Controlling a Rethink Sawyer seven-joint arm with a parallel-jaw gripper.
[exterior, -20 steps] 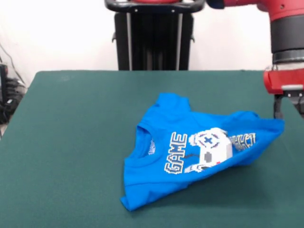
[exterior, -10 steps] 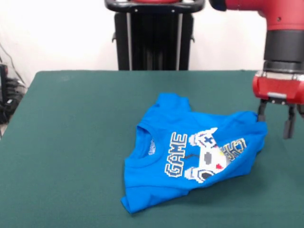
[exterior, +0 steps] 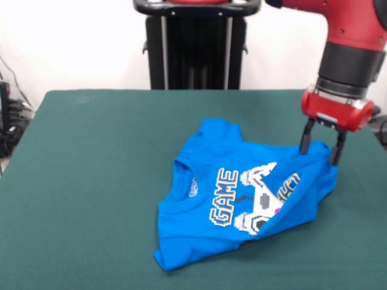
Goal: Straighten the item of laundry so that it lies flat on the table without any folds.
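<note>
The item of laundry (exterior: 199, 226), a bright blue T-shirt with "GAME" lettering and a controller print, lies crumpled right of the middle of the green table (exterior: 91, 181). Its right part is folded over, hiding part of the print. My gripper (exterior: 319, 155) hangs tilted over the shirt's upper right edge. It is open, its two dark fingers (exterior: 305, 144) apart. The fingertips are well above the cloth, and nothing is held between them.
The black pedestal (exterior: 193, 48) stands behind the table's far edge. Bare green cloth stretches to the left of the shirt and along the front. The table's right edge is close to the gripper.
The gripper moved left and tilted, from beyond the shirt's right end to over its edge. The stretched right corner of the shirt slumped back left and folded over more of the print.
</note>
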